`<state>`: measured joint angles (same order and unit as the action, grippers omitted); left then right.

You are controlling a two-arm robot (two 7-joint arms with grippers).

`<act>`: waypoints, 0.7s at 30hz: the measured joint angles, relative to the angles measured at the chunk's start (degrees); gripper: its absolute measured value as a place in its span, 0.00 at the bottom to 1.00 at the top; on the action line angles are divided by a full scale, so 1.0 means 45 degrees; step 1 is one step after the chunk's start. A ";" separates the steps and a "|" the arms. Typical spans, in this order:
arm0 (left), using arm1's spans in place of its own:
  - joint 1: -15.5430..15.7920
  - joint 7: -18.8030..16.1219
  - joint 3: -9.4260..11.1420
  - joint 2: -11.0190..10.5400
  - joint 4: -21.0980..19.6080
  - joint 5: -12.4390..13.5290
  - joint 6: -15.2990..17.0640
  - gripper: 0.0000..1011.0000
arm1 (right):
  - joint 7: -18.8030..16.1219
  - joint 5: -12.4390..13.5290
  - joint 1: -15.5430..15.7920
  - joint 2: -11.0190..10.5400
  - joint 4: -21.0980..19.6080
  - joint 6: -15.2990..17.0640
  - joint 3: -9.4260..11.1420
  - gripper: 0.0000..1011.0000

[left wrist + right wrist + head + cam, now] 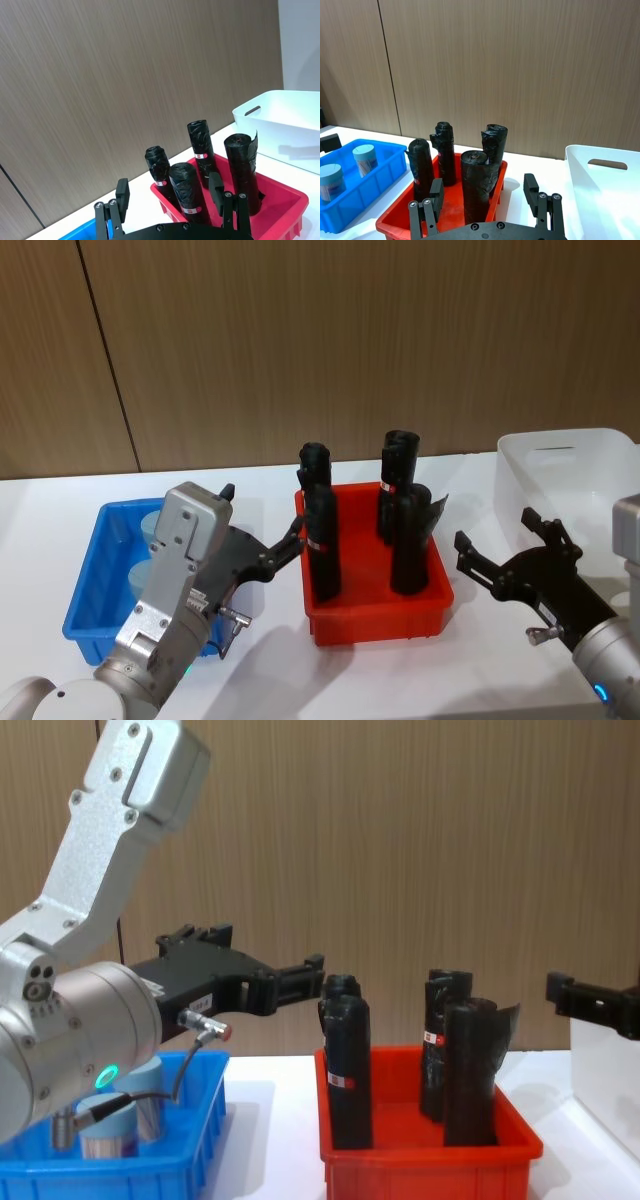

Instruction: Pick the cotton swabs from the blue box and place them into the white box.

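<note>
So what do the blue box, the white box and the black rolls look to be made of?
Blue box: glossy moulded plastic, ribbed wall.
White box: smooth plastic, moulded handle slot.
Black rolls: likely thin plastic film, crinkled and shiny.

Lab-like robot test bench: white table [40, 540], wood-panel wall [300, 340], blue box [88, 585], red bin [380, 620], white box [515, 480] in row.

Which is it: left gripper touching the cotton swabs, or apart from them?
Apart. The chest view shows the left gripper hanging open well above the blue box, with clear space down to the cotton swabs standing inside it.
</note>
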<state>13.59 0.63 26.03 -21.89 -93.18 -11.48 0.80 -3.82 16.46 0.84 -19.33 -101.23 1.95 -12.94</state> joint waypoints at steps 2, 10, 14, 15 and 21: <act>0.0000 0.0000 0.0000 0.0000 0.0000 0.0000 0.0000 0.99 | 0.0000 0.0000 0.0001 -0.0001 0.0000 0.0000 0.0000 0.99; 0.0000 0.0000 0.0000 0.0000 0.0000 0.0000 0.0000 0.99 | 0.0000 0.0000 0.0000 0.0000 0.0000 0.0001 0.0000 0.99; 0.0000 -0.0001 0.0000 0.0000 0.0000 -0.0001 0.0000 0.99 | 0.0000 0.0000 0.0001 -0.0001 0.0000 0.0000 0.0000 0.99; 0.0000 0.0000 0.0000 0.0000 0.0000 0.0000 0.0000 0.99 | 0.0000 0.0000 0.0001 0.0000 0.0000 0.0000 0.0000 0.99; 0.0000 -0.0001 0.0000 -0.0001 0.0000 0.0000 0.0000 0.99 | -0.0001 0.0000 0.0001 -0.0001 0.0000 0.0000 0.0000 0.99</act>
<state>13.59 0.63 26.02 -21.90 -93.18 -11.48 0.80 -3.83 16.46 0.84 -19.34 -101.23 1.95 -12.94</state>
